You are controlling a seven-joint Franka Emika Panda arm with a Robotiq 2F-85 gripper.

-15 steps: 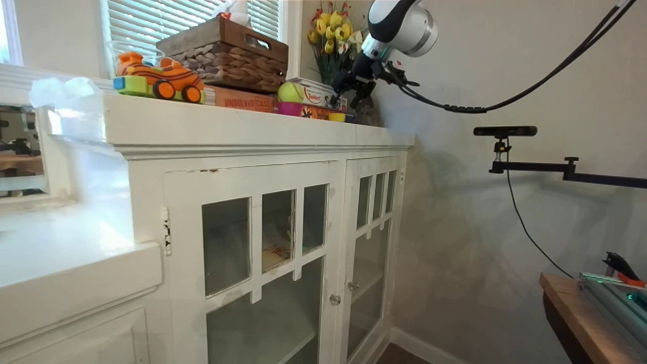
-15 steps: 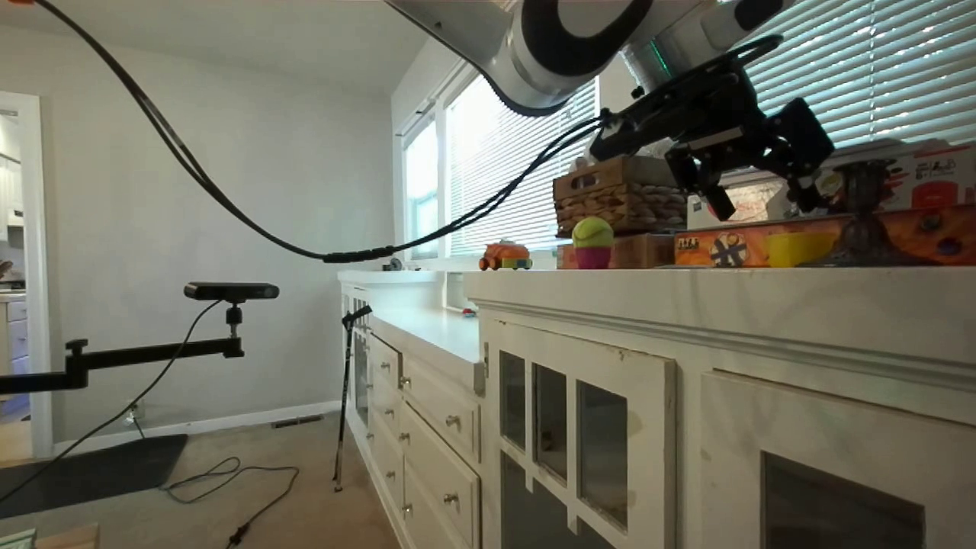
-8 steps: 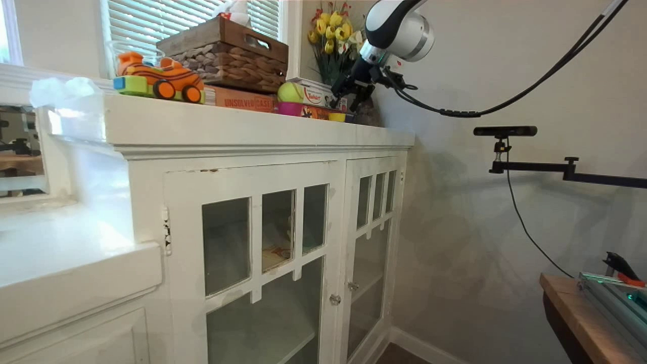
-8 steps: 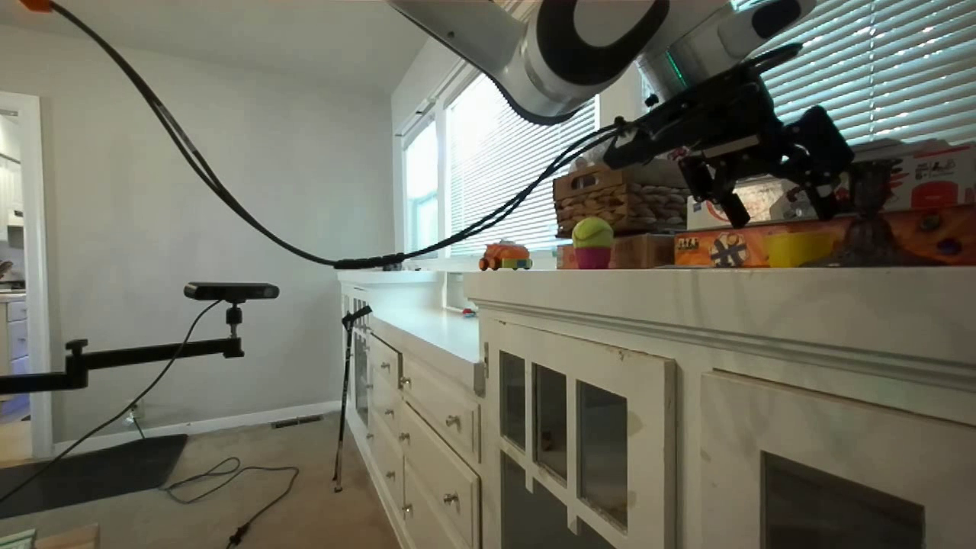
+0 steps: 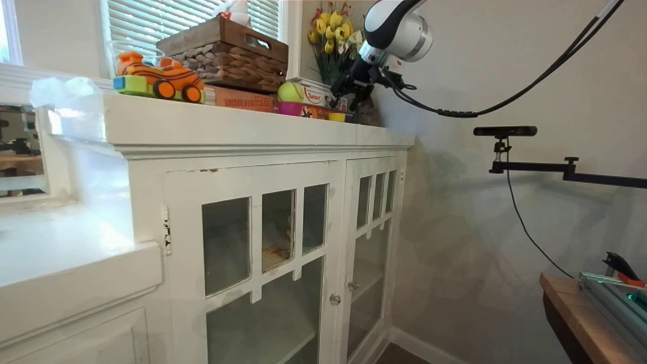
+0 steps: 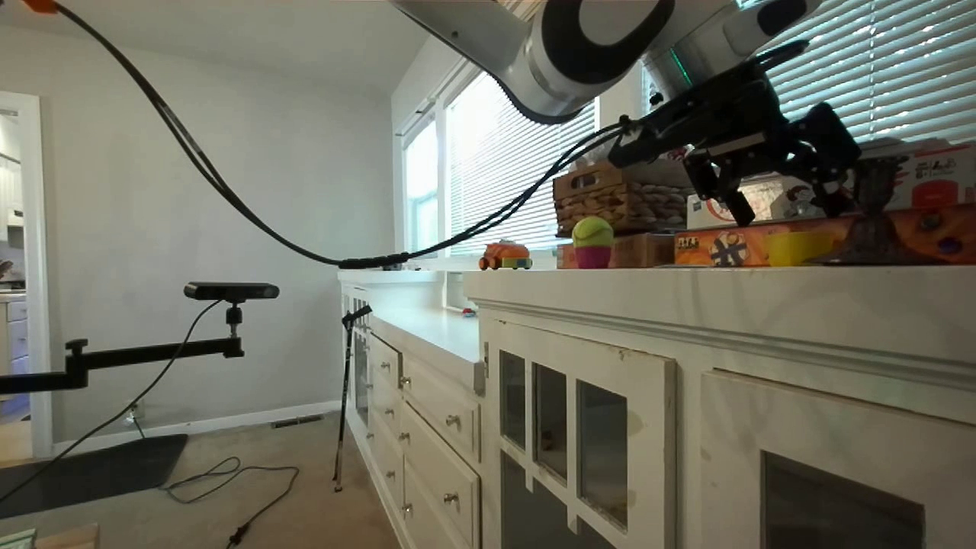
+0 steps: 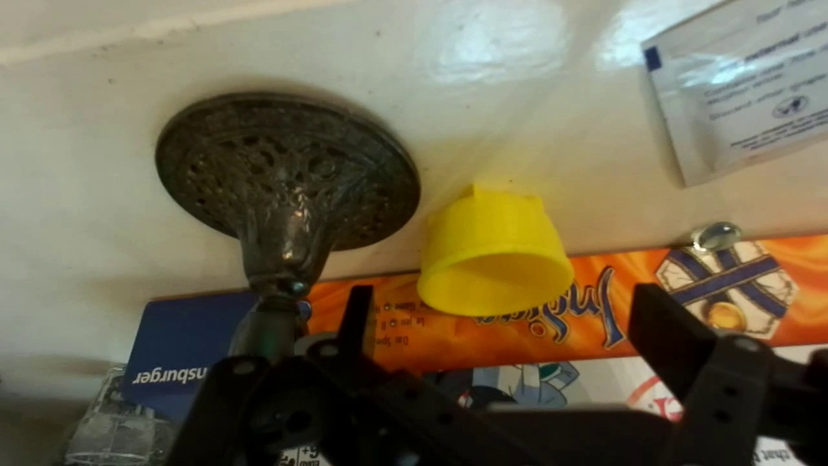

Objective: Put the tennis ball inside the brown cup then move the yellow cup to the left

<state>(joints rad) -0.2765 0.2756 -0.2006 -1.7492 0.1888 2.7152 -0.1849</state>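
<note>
Jaws wide here, the gripper [image 6: 789, 211] hangs over the ledge [image 6: 534, 282], its two fingers well apart, and below them, apart from the fingertips, is the yellow cup [image 7: 491, 252], framed between them in the wrist view. That cup stands upright, mouth up, just beside a dark metal stand [image 7: 291, 175] with a round openwork base, an orange game box [image 7: 401, 336] close behind; whether cup and box touch, I can't tell. Over to the tennis ball [image 6: 592, 232]: in both exterior views it sits in the mouth of the pink cup [image 6: 593, 257], bulging above the rim, well apart from the gripper. Near that pair, the wicker basket [image 5: 247, 60] shows above a box marked "UNSOLVED CASE" [image 5: 242, 102], and an orange toy truck [image 5: 159, 78] is parked near that box. Yellow flowers [image 5: 331, 30] rise beside the arm [image 5: 399, 30] in an exterior view, while a white packet [image 7: 744, 90] lies on the ledge, near a small clear glass piece [image 7: 717, 235].
</note>
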